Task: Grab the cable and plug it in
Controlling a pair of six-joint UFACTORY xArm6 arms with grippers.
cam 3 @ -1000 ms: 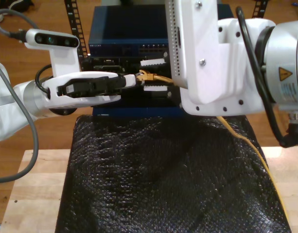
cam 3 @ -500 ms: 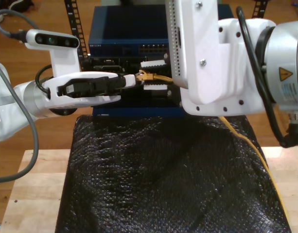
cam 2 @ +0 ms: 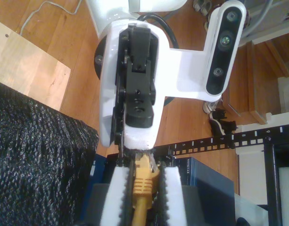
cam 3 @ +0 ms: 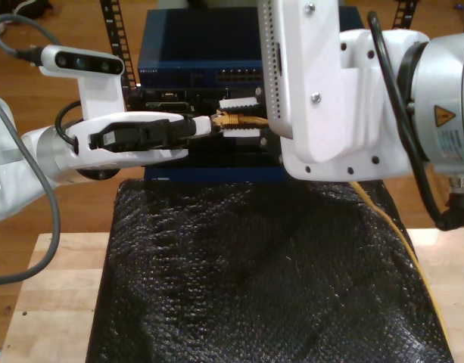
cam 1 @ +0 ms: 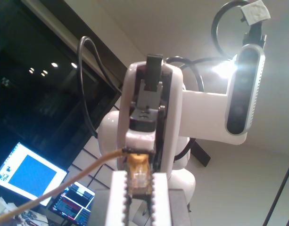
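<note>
The yellow-orange cable (cam 3: 243, 121) hangs in the air between both grippers, in front of the rack, its clear plug pointing to the exterior view's left. My first gripper (cam 3: 209, 125), on the arm at the exterior view's left, is shut on the plug (cam 1: 137, 176). My second gripper (cam 3: 235, 115), on the big arm at the exterior view's right, has its serrated fingers (cam 2: 123, 197) closed against the yellow boot (cam 2: 144, 181) just behind the plug. The cable's slack runs under that arm and down the mat's edge (cam 3: 421, 287).
A blue network switch (cam 3: 194, 53) with a row of ports (cam 3: 239, 76) sits in the rack behind the grippers. A black textured mat (cam 3: 254, 287) covers the wooden table (cam 3: 57, 287). Wooden floor (cam 2: 182, 122) lies beyond the table.
My second gripper's serrated fingers have closed in from wide apart onto the cable's boot. My first gripper and the plug have stayed still.
</note>
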